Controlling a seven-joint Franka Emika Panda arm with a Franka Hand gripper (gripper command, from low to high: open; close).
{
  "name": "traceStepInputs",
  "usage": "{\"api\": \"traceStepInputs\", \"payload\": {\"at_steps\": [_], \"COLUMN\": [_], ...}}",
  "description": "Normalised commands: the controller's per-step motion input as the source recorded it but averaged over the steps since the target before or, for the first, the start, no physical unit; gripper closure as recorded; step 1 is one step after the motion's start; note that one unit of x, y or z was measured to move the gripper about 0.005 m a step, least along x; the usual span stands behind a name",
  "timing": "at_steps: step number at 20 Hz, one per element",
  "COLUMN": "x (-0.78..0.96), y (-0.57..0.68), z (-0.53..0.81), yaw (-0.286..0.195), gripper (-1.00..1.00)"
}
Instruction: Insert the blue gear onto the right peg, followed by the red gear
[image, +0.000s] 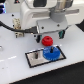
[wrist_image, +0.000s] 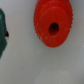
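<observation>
The blue gear lies flat on the right part of the black-rimmed grey plate. The right peg shows at its centre. The red gear lies on the white table just behind the plate, apart from the blue gear. In the wrist view the red gear fills the middle, its dark centre hole facing the camera. My gripper hangs just above the red gear, open, with one teal finger on each side. One of its fingers shows at the wrist picture's edge, clear of the gear.
The shorter thin pin stands on the plate's left part in the exterior view. A black cable runs in from the left to the gripper's mount. A dark background lies beyond the table's near edge.
</observation>
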Motion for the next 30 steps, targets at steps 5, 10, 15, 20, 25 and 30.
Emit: {"api": "traceStepInputs", "payload": {"at_steps": [5,10,15,20,25,30], "x": [-0.19,-0.15,-0.15,-0.02,-0.02,0.09], "y": [0.0,0.0,0.04,0.08,0.12,0.01], "z": [-0.24,-0.24,-0.13,0.01,0.06,0.4], "yaw": [0.0,0.0,0.0,0.0,0.0,0.0], "gripper": [-1.0,-1.0,1.0,1.0,1.0,1.0]}}
